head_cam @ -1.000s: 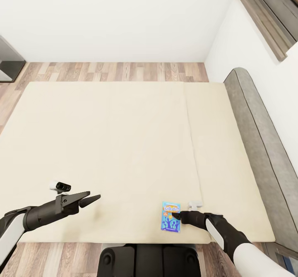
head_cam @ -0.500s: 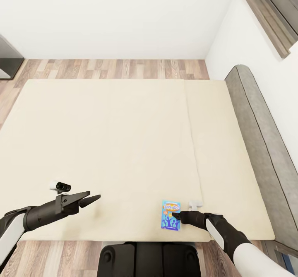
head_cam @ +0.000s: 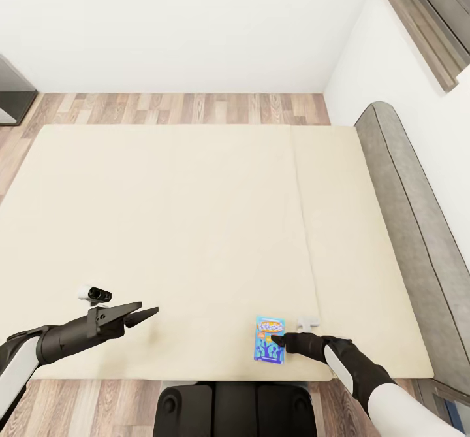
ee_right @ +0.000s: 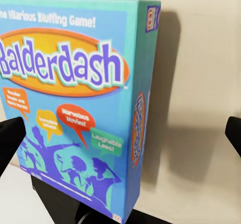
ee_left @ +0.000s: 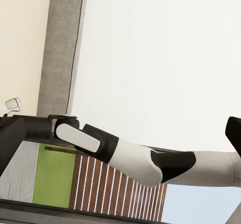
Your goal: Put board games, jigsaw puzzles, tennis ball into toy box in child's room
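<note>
Setting was a bedroom in a home. A wide bed (head_cam: pixel 196 241) with a plain beige two-section mattress took up most of the head view; its low grey padded headboard (head_cam: pixel 411 215) ran along the wall at 3 o'clock. Wood-plank floor (head_cam: pixel 183 109) showed beyond the bed at 12 o'clock, meeting plain white walls (head_cam: pixel 196 25). A small blue board game box (head_cam: pixel 269 339) marked "Balderdash" lay on the mattress at 5 o'clock.
</note>
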You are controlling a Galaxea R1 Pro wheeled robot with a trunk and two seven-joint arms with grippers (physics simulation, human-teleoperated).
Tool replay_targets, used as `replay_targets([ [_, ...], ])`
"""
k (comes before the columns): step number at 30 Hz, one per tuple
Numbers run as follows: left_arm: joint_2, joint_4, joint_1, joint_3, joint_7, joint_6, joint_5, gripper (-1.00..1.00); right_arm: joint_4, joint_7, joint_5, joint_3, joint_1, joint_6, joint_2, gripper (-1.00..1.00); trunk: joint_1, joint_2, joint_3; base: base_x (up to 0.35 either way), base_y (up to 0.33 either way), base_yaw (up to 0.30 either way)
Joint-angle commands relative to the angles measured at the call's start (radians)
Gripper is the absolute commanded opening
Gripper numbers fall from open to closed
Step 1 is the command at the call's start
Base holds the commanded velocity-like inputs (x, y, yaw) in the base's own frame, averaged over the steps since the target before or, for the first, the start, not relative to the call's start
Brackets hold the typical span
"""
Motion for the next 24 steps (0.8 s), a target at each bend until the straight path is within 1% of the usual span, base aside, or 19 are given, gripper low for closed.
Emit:
replay_targets([
  [1,0.000,0.000,0.000,0.000,-0.002,0.004,0.000,1.00,-0.002,-0.001,-0.008,0.005,0.000,0.005,-0.001,1.00,0.001,-0.001,-0.001,0.000,0.000,0.000],
  [17,0.000,0.000,0.000,0.001,-0.002,0.004,0.000,1.00,-0.002,0.000,-0.007,0.005,0.000,0.004,-0.001,1.00,0.001,-0.001,-0.001,0.000,0.002,0.000],
  [24,0.000,0.000,0.000,0.001,-0.002,0.003,0.000,1.00,-0.002,0.000,-0.006,0.005,0.000,0.004,-0.001,1.00,0.001,-0.001,-0.001,0.000,0.076,0.000],
])
